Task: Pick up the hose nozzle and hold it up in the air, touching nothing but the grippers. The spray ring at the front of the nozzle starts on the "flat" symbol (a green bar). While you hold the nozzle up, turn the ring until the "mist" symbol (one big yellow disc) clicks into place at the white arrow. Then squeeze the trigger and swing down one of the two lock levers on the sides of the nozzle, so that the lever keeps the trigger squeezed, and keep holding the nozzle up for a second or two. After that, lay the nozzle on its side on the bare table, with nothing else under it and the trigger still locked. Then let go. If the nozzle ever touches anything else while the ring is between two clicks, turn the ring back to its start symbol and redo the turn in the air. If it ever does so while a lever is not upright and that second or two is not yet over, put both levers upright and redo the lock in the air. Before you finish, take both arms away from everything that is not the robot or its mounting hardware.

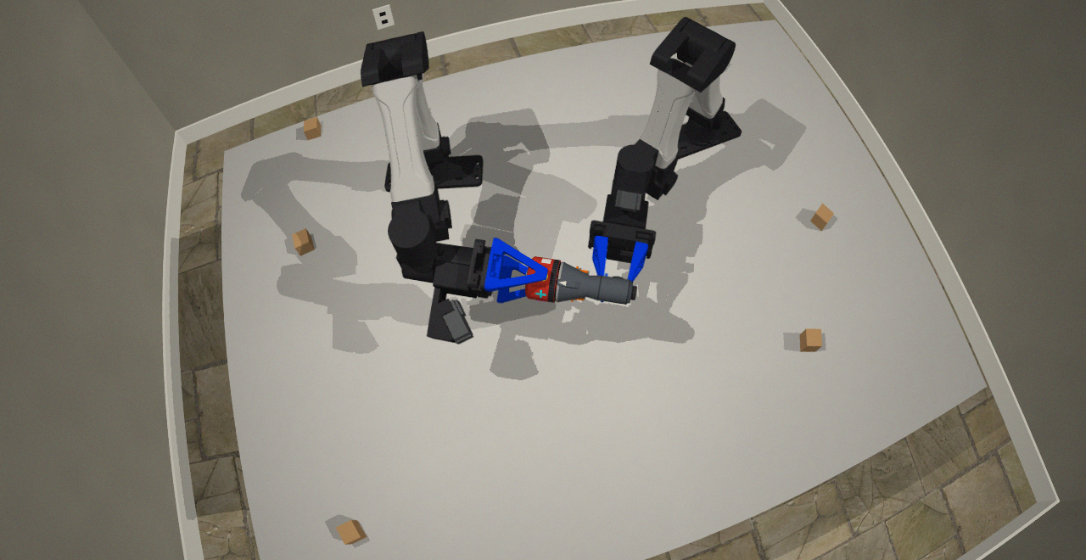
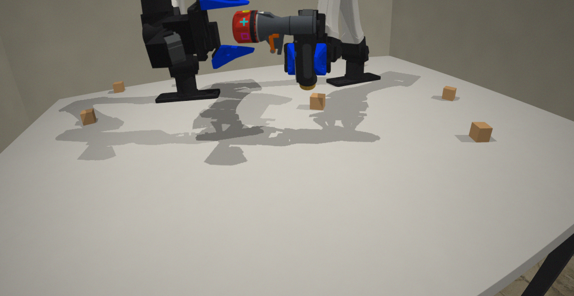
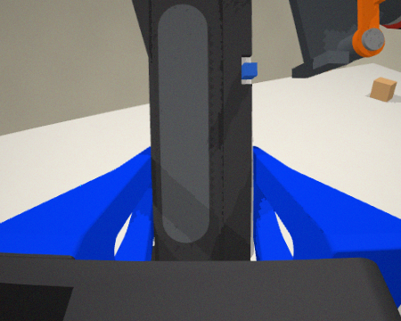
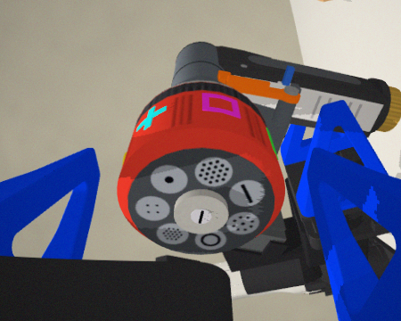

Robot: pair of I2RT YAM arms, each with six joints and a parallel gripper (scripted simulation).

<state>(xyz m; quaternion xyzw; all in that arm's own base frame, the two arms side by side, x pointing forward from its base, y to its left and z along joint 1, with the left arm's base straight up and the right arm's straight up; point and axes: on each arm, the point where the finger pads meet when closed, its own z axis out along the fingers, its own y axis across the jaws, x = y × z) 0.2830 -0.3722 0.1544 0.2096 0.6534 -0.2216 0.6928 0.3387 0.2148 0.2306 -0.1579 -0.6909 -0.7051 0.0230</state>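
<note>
The hose nozzle [image 1: 613, 290] [image 2: 298, 25] is in the air, barrel level and handle [image 3: 184, 111] hanging down. My left gripper [image 1: 616, 282] [image 2: 306, 58] [image 3: 203, 159] is shut on the handle. The red spray ring [image 2: 241, 29] [image 4: 196, 134] shows a cyan plus and magenta square; a yellow mark sits at its top edge, a green bar at its side. Exact alignment with the arrow is unclear. My right gripper [image 2: 251, 25] [image 4: 203, 160] is open, fingertips above and below the ring, apart from it. An orange lock lever [image 2: 272, 42] [image 3: 369, 22] [image 4: 258, 86] is near the trigger.
Several small wooden cubes stand on the white table [image 1: 607, 443] [image 2: 280, 214], one cube [image 2: 317, 101] below the nozzle's handle in the exterior view. Others are toward the table's sides. Both arm bases stand at the back, near the wall.
</note>
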